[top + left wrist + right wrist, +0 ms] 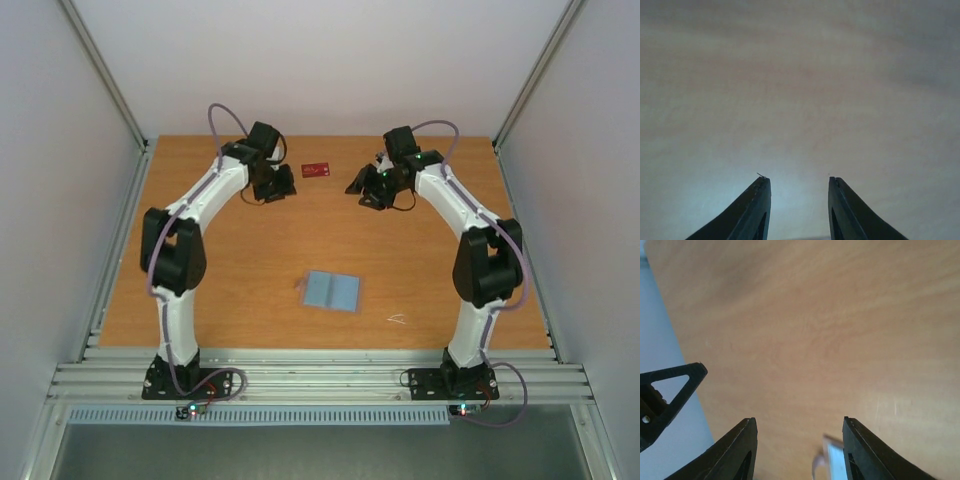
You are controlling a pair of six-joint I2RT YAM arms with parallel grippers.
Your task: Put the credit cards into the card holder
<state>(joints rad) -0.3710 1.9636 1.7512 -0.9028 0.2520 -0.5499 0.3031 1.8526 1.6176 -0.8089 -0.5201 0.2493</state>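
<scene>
The left gripper [799,179] and right gripper [799,420] have their fingers spread. A red credit card [316,169] lies between them, well apart from the card holder [332,290].

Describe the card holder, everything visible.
The card holder is a thin, flat, light blue rectangle lying on the wooden table, near the middle of its front edge and slightly skewed to the table's edges. A faint line down its centre splits it into two panels side by side, so it may be lying opened out, though the top view is too coarse to be sure. Its material cannot be told. No card shows on it or sticking out of it. Nothing touches it but the tabletop.
</scene>
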